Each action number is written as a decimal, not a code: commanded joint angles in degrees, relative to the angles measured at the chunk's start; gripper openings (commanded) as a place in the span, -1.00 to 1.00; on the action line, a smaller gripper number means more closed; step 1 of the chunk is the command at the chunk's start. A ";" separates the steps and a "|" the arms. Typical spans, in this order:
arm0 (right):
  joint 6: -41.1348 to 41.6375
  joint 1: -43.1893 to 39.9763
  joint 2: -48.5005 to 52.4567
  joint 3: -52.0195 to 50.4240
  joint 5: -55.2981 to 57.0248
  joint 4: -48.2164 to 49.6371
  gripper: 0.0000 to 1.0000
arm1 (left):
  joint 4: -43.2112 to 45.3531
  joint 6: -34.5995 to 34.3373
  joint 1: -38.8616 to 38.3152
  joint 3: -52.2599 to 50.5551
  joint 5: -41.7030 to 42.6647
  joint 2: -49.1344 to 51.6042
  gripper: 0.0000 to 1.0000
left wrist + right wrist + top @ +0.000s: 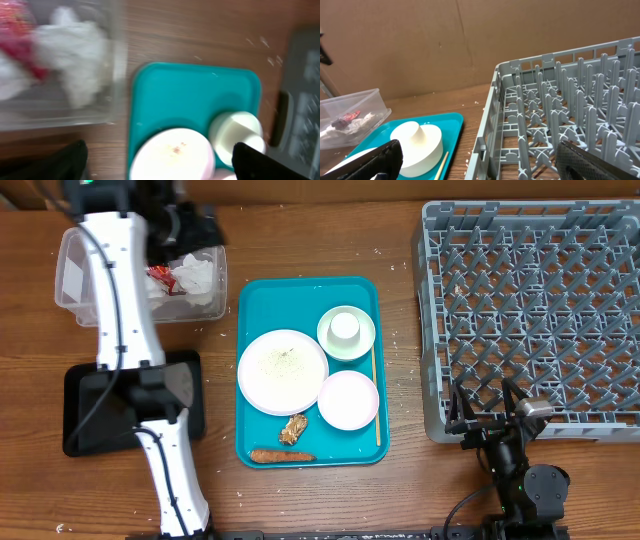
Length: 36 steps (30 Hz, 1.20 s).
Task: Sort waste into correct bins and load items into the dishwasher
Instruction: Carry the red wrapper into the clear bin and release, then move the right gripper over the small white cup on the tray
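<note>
My left gripper (193, 228) hangs open and empty over the far right corner of the clear tub (75, 275), which holds white napkins (200, 278) and a red wrapper (160, 276). In the left wrist view its dark fingertips (57, 162) frame the blurred large plate (172, 156), with the napkins (75, 57) at upper left. On the teal tray (305, 295) sit the large plate (283, 372) with rice specks, a bowl (346, 335) with a cup, a smaller plate (348, 400), a wooden stick (376, 395), a brown lump (294, 428) and a food stick (281, 456). My right gripper (488, 413) stands open at the grey rack (535, 300).
The black tray (85, 405) lies left of the teal tray, partly under my left arm (120, 290). In the right wrist view the rack's left wall (487, 135) rises between my fingers (372, 160), with the bowl (417, 142) and stick (440, 165) at left. Rice grains dot the wood (393, 338).
</note>
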 commanded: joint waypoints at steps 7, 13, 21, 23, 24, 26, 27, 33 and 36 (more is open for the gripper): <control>-0.04 -0.17 -0.42 -0.61 0.42 0.31 1.00 | 1.03 3.45 -15.82 -6.73 -4.63 0.96 1.00; -0.04 -0.17 -0.42 -0.61 0.42 0.31 1.00 | 0.28 -2.89 -19.58 -7.80 -15.34 0.42 1.00; -0.04 -0.17 -0.42 -0.61 0.42 0.31 1.00 | -0.22 -14.05 -11.65 -5.27 -22.08 -6.56 1.00; -0.04 -0.17 -0.42 -0.61 0.42 0.31 1.00 | 0.00 -16.92 -7.76 -5.27 -23.50 -8.72 1.00; -0.04 -0.17 -0.42 -0.61 0.42 0.31 1.00 | 0.02 -18.23 -3.93 -5.27 -23.58 -9.94 1.00; -0.04 -0.17 -0.42 -0.61 0.42 0.31 1.00 | -0.26 -19.17 -0.13 -5.27 -22.77 -10.45 1.00; -0.04 -0.17 -0.42 -0.61 0.42 0.31 1.00 | -0.42 -19.15 1.66 -5.27 -21.90 -10.43 1.00; -0.04 -0.17 -0.42 -0.61 0.42 0.31 1.00 | 0.61 -19.32 8.74 -5.35 -16.87 -10.16 1.00; -0.09 -0.17 -0.42 -0.61 1.57 1.27 1.00 | 0.85 -20.28 10.54 -5.35 -15.93 -10.16 1.00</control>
